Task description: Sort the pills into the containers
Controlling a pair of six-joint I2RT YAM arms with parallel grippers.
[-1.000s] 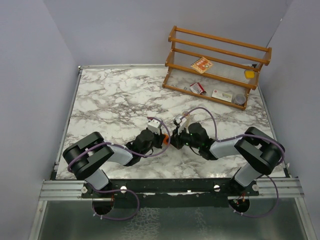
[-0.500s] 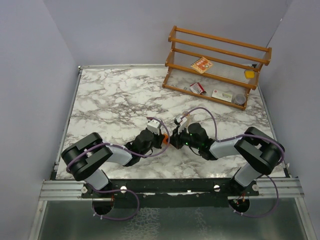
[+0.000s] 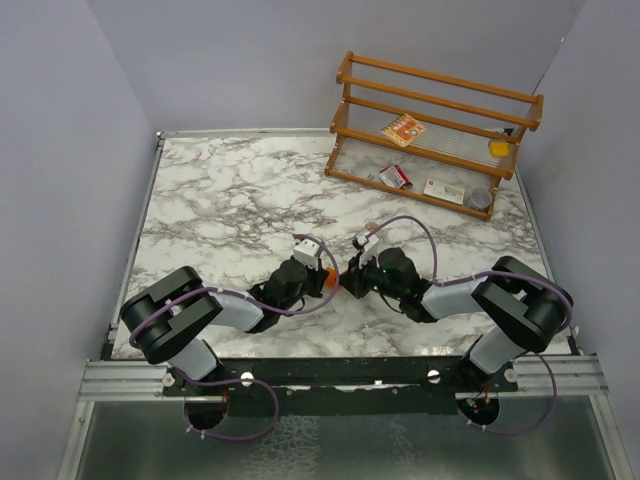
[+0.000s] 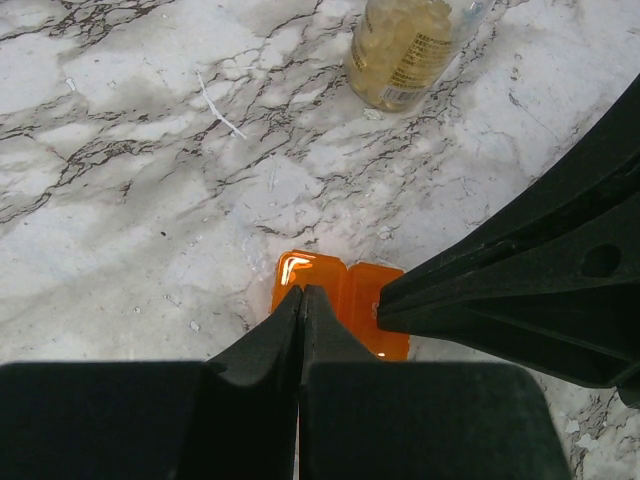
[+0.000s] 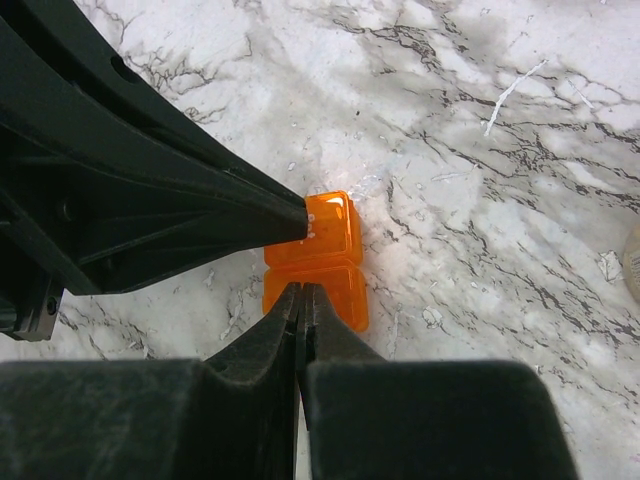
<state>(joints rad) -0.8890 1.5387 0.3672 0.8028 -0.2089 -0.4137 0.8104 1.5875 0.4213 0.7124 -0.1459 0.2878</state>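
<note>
Top camera looks down over the whole bench (image 3: 220, 200) from behind; the 2 wrist cameras sit close, facing opposite ways, sharing the orange box (image 4: 325, 270).

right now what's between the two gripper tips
The small orange box on the marble tabletop: the shut left gripper reaches one half, the shut right gripper the other. The right wrist view shows it.

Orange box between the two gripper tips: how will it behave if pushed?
Probably skates: glossy plastic orange box on smooth marble table. Likely stiff and light: small, with crisp edges. Flat, two squares side by side, so unlikely to roll or tip.
</note>
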